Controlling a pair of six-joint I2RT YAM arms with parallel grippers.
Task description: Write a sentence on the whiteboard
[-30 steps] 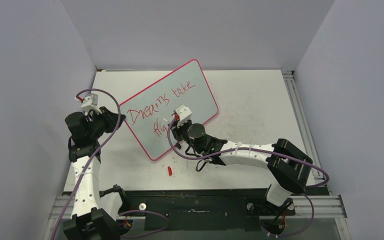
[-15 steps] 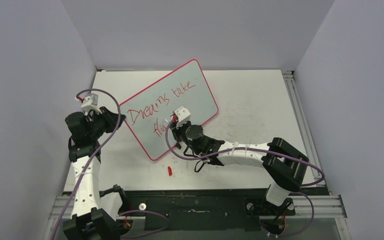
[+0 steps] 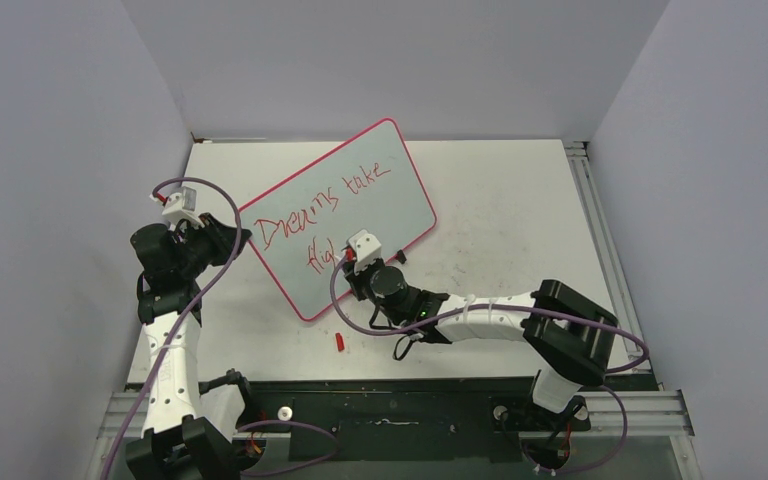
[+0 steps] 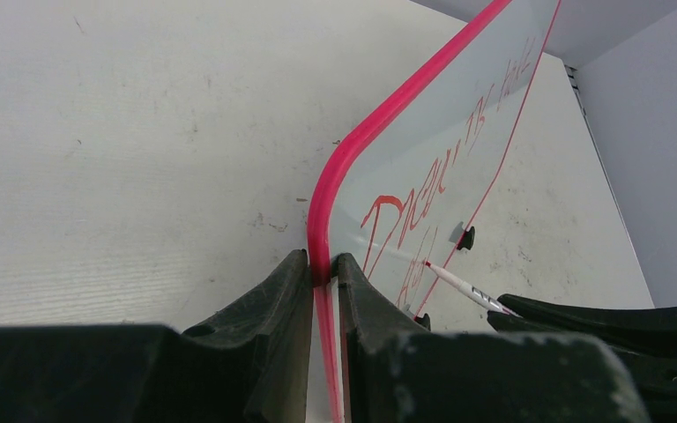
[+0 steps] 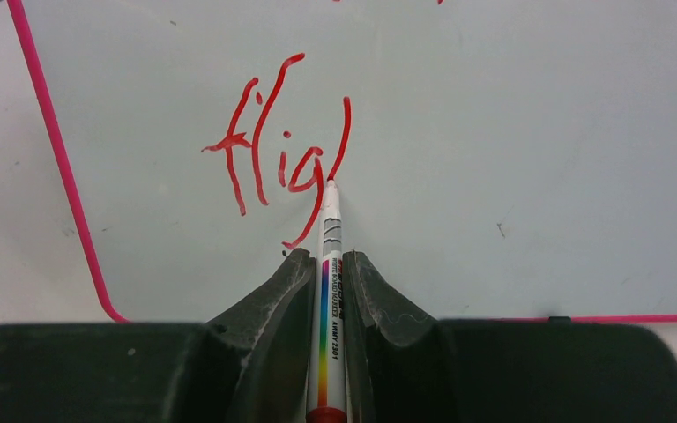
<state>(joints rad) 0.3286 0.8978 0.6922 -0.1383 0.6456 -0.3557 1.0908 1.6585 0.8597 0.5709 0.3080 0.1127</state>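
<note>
On the table [image 3: 520, 200]: the whiteboard [image 3: 360, 215] stands tilted up from the white surface, one corner toward the back wall and another toward the near edge.
Board rim [image 4: 379, 119]: thin and red-pink, running round a glossy pale face with rounded corners.
Left gripper [image 4: 322, 264]: clamped on the board's left corner, a black finger on either side of the pink rim.
Right gripper [image 5: 324, 260]: closed around a marker, which runs straight out between the two fingers.
Marker [image 5: 330, 225]: white barrel with a rainbow stripe and small print; its tip touches the board at the foot of a tall red stroke.
Upper line of writing [image 3: 325, 198]: "Dreams take" in red script, slanted along the board.
Lower line of writing [image 5: 273, 163]: "flig" in red, with the tall stroke just right of the g (the pen tip sits at its lower end).
Clip foot [image 4: 465, 238]: small and black, on the board's long edge away from the left gripper.
Small red piece [image 3: 340, 342]: on the bare table near the board's nearest corner, not touching it (too small to tell what it is).
</note>
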